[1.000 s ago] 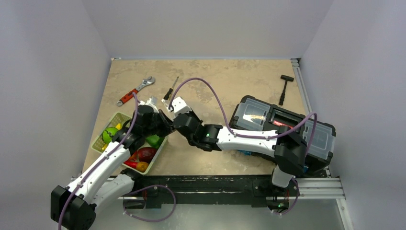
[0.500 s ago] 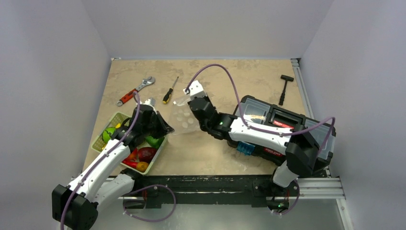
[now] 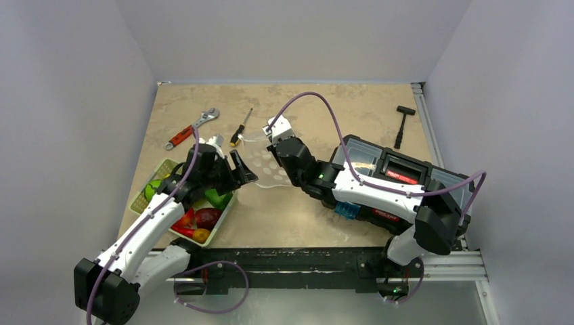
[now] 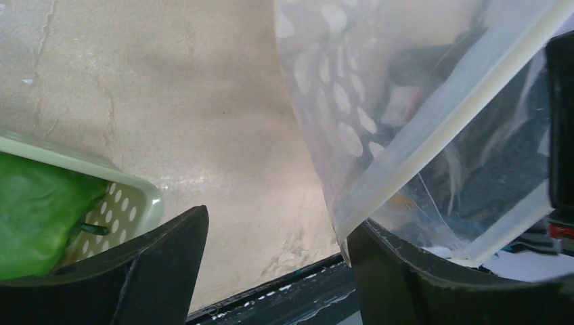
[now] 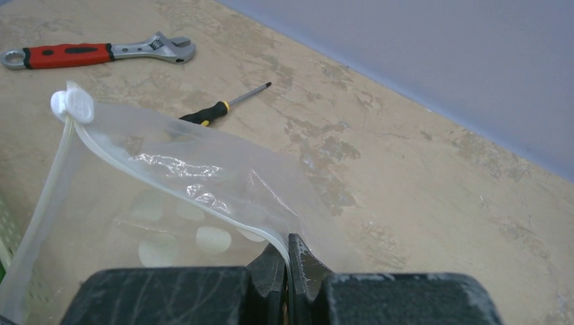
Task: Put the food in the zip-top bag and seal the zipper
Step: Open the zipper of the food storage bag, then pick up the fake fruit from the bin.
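Top external view: the zip-top bag (image 3: 260, 166), clear with whitish dots, is seen hanging just to the 9 o'clock side of the table's centre. Its upper edge, toward 12 o'clock, is pinched by the right gripper (image 3: 269, 140), whose jaws are pressed fully together on the plastic. At the bag's 8 o'clock corner sits the left gripper (image 3: 244, 172), its jaws spread wide and holding nothing.

That is the change. A second ago both grippers were bunched together by the basket's far corner. Half a second ago the bag was stretched between them, and the left hold has since been let go. The pulling-open step is judged finished and the left arm free to fetch the food (image 3: 203, 218). All of the food lies in the pale green basket (image 3: 140, 202) at 8 o'clock, so nothing is bagged yet and the zipper (image 4: 447, 122) is unsealed.

Right wrist view: only here is the pinch itself shown, the fingertips closed on the mouth strip with the mouth gaping below. A wrench (image 5: 101, 52) and a screwdriver (image 5: 216, 108) are seen beyond, toward 11 o'clock.

Left wrist view: both mouth strips are seen parted. The bag's lower edge lies close against one finger (image 4: 420, 291), though whether it touches cannot be told. A green piece is seen in the basket corner at 8 o'clock.
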